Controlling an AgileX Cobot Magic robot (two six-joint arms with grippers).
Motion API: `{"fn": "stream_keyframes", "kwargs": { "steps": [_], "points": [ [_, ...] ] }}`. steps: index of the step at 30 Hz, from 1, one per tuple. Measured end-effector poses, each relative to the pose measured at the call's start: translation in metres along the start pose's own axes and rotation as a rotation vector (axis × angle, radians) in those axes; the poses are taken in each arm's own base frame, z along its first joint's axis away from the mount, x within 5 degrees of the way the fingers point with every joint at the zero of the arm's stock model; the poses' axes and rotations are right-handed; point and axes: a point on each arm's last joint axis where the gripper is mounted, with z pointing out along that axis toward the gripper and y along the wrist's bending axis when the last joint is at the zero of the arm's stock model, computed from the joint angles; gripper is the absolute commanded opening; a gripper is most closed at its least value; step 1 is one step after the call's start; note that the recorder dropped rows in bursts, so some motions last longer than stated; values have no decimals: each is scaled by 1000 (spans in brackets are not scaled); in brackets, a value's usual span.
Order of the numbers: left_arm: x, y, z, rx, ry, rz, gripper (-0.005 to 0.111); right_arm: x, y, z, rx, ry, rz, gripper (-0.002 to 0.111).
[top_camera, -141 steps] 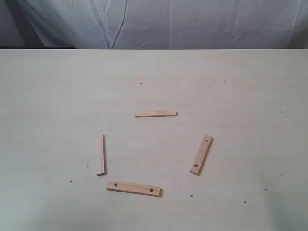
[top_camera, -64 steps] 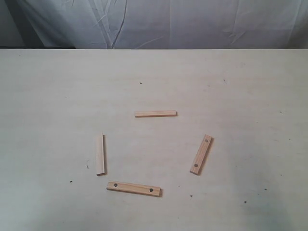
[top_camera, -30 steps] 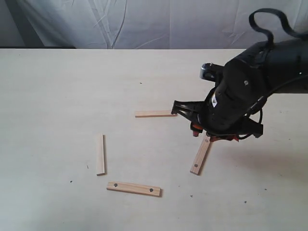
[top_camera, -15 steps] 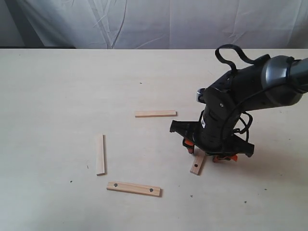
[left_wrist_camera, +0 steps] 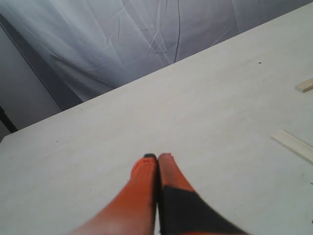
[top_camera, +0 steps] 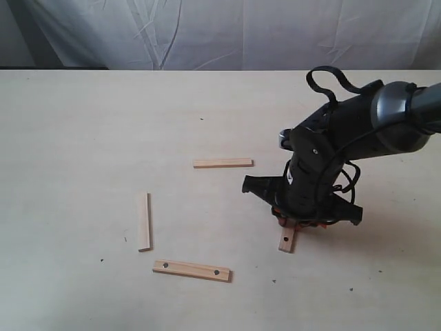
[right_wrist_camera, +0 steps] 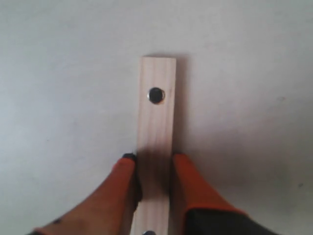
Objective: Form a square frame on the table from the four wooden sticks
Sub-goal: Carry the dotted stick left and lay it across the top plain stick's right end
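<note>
Four wooden sticks lie apart on the table (top_camera: 83, 138). A thin stick (top_camera: 222, 163) is at the back, another thin stick (top_camera: 143, 221) at the left, and a wide holed stick (top_camera: 191, 269) at the front. My right gripper (top_camera: 292, 222) stands over the second wide stick (top_camera: 286, 239), hiding most of it. The right wrist view shows that gripper (right_wrist_camera: 154, 157) shut on this stick (right_wrist_camera: 156, 117), its orange fingers (right_wrist_camera: 126, 171) pressed against both long edges. My left gripper (left_wrist_camera: 157, 156) is shut on nothing above bare table, outside the exterior view.
A wrinkled white cloth (top_camera: 227, 34) hangs behind the table's far edge. The black right arm (top_camera: 358, 138) reaches in from the right. In the left wrist view, a thin stick (left_wrist_camera: 295, 144) and the end of another (left_wrist_camera: 304, 85) show at one side.
The right arm came in from the right, dropped onto the right-hand wide stick, and its fingers closed on it. The stick's free end has shifted slightly. The other three sticks have not moved.
</note>
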Motion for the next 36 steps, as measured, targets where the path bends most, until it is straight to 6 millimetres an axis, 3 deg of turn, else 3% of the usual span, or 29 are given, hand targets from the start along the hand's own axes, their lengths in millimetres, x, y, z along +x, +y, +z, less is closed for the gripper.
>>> {"fn": "stream_keyframes", "kwargs": {
  "steps": [2, 7, 12, 14, 21, 25, 36],
  "points": [
    [0, 0, 0, 0, 0, 0, 0, -2, 0, -5, 1, -16, -37, 0],
    [0, 0, 0, 0, 0, 0, 0, -25, 20, -47, -89, -155, -199, 0],
    [0, 0, 0, 0, 0, 0, 0, -40, 41, -65, -164, -208, -352, 0],
    [0, 0, 0, 0, 0, 0, 0, -47, 52, -60, -177, -205, -390, 0],
    [0, 0, 0, 0, 0, 0, 0, -56, 71, -5, -122, -130, -414, 0],
    [0, 0, 0, 0, 0, 0, 0, -55, 71, 4, -110, -115, -415, 1],
    [0, 0, 0, 0, 0, 0, 0, -55, 71, 5, -101, -102, -406, 1]
  ]
}}
